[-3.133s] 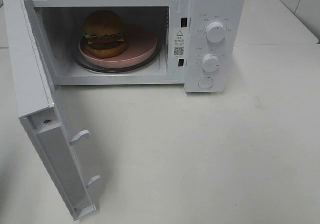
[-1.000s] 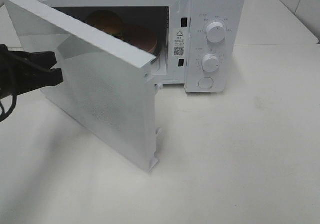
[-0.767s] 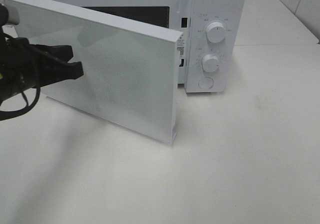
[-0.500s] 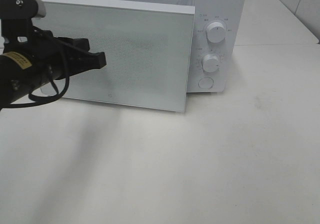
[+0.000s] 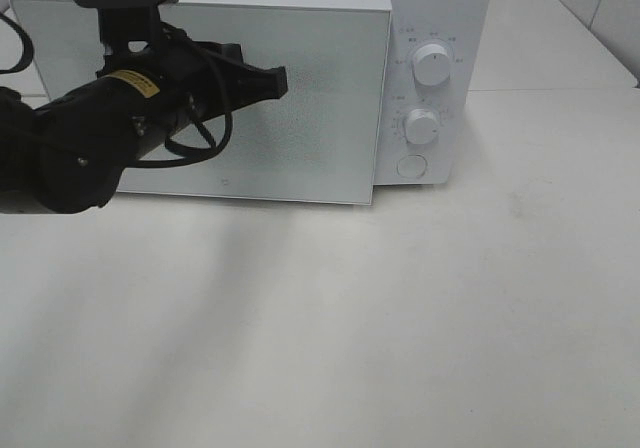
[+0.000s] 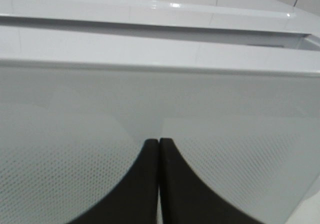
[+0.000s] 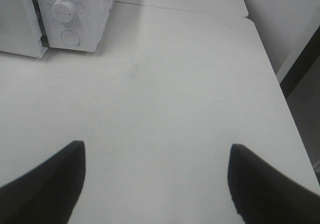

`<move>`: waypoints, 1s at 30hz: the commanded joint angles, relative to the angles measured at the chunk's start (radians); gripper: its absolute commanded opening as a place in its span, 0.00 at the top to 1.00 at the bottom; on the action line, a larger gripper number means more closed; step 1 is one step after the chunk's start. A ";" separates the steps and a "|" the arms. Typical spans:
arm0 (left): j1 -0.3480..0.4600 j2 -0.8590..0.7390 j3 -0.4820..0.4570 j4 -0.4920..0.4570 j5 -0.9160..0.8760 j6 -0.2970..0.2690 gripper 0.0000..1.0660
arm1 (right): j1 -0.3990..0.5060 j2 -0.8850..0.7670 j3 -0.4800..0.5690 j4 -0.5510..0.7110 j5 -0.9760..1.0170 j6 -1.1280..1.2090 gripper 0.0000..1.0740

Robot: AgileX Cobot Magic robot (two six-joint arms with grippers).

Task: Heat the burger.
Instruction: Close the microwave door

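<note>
1. Two end effectors, two states: the left end effector has its fingers pressed together on nothing, tips against the white door of the microwave. The right end effector is spread wide and empty above the bare desk.
2. No view shows the burger. The door's frosted panel hides the cavity, so I judge that it sits inside, behind the door.
3. Loading looks done and the door is swung almost or fully to. A dark seam runs along its top edge in the left wrist view, and its free edge stands a little proud of the control panel, so I cannot tell whether it is latched.
4. What looks left is a last push if the latch needs it, then setting the upper knob and the lower knob (the round button below them likely only releases the door).
5. The left arm lies across the door front, apart from the controls. The desk in front of and beside the panel is open, so the right end effector should have an unobstructed approach. A desk edge shows in the right wrist view, well apart from the microwave.
</note>
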 commanded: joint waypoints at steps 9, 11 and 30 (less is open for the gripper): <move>-0.004 0.082 -0.153 -0.037 0.017 0.002 1.00 | -0.005 -0.026 0.001 -0.002 -0.009 -0.005 0.29; -0.004 0.088 -0.168 -0.043 0.016 0.002 1.00 | -0.005 -0.026 0.001 -0.002 -0.009 -0.005 0.29; -0.014 0.075 -0.242 -0.051 0.241 0.080 1.00 | -0.005 -0.026 0.001 -0.002 -0.009 -0.005 0.29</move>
